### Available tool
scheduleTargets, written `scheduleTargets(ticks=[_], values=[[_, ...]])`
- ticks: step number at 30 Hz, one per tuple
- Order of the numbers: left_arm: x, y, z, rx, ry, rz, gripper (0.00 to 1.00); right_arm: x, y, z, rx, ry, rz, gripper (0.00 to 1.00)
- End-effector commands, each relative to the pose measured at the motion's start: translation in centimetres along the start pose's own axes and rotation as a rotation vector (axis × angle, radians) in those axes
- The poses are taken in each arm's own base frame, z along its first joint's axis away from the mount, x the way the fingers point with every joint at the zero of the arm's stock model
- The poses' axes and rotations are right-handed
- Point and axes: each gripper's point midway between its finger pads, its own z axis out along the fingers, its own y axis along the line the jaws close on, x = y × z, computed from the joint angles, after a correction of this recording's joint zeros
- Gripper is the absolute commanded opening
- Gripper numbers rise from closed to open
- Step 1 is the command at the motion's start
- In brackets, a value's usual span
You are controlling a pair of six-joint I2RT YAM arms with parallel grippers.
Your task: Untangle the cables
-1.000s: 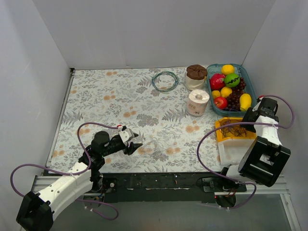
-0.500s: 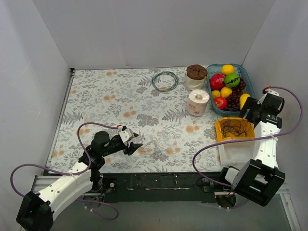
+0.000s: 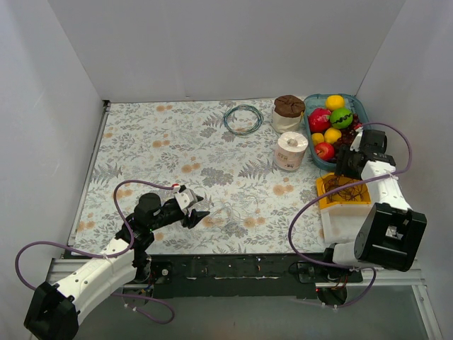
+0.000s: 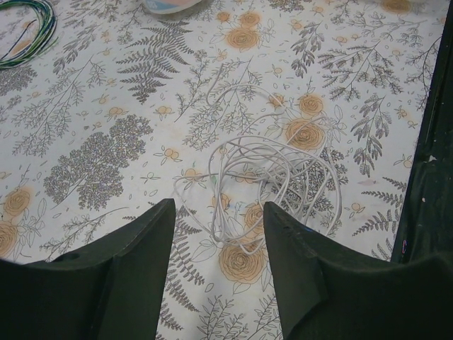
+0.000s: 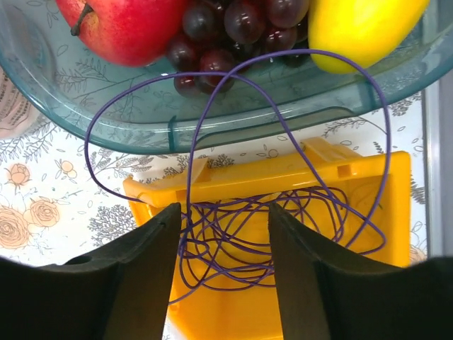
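Observation:
A tangled white cable (image 3: 225, 211) lies on the floral table, just right of my left gripper (image 3: 201, 207). In the left wrist view the white cable (image 4: 263, 173) sits just ahead of the open, empty gripper (image 4: 219, 209). A tangle of purple cable (image 3: 345, 190) fills a yellow bin (image 3: 327, 200). My right gripper (image 3: 347, 165) hovers over the bin's far edge. In the right wrist view it (image 5: 224, 209) is open and empty above the purple cable (image 5: 255, 237). A green-blue coiled cable (image 3: 243, 118) lies at the back.
A teal fruit tray (image 3: 309, 145) stands at the back right, its wall (image 5: 170, 127) close to the right gripper. A paper roll (image 3: 291, 150) and a brown-lidded jar (image 3: 289, 112) stand left of it. A white box (image 3: 340, 223) sits under the yellow bin.
My right arm has swung from the right wall leftward and now sits over the yellow bin's far edge. The left arm and the white cable have not moved.

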Motion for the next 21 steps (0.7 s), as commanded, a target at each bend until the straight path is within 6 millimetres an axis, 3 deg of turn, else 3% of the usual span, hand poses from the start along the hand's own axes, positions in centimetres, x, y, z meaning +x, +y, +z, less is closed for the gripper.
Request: scheduleTargets(ticks=[1,5,6,9,14,21], values=[[-0.1,0.2,0.0,-0.004,-0.006,0.008,0.52,-2.6,0.6,-0.3,-0.004,-0.067,-0.034,0.56],[0.0,0.2,0.0,-0.005,-0.004,0.009,0.52,-2.4,0.8,0.4,-0.008,-0.053,-0.033,0.36],[0.0,0.3,0.0,-0.008,-0.004,0.009,0.52,-2.3,0.8,0.5,-0.008,-0.047,-0.029,0.25],[0.0,0.3,0.0,-0.008,-0.004,0.009,0.52,-2.1,0.5,0.6,0.012,-0.042,-0.013,0.04],[0.0,0.3,-0.1,-0.010,-0.005,0.011,0.53,-1.6,-0.1,0.0,0.051,-0.034,0.042,0.01],[-0.1,0.3,-0.1,-0.008,-0.009,0.013,0.53,-2.7,-0.7,-3.2,0.077,-0.189,0.113,0.01]])
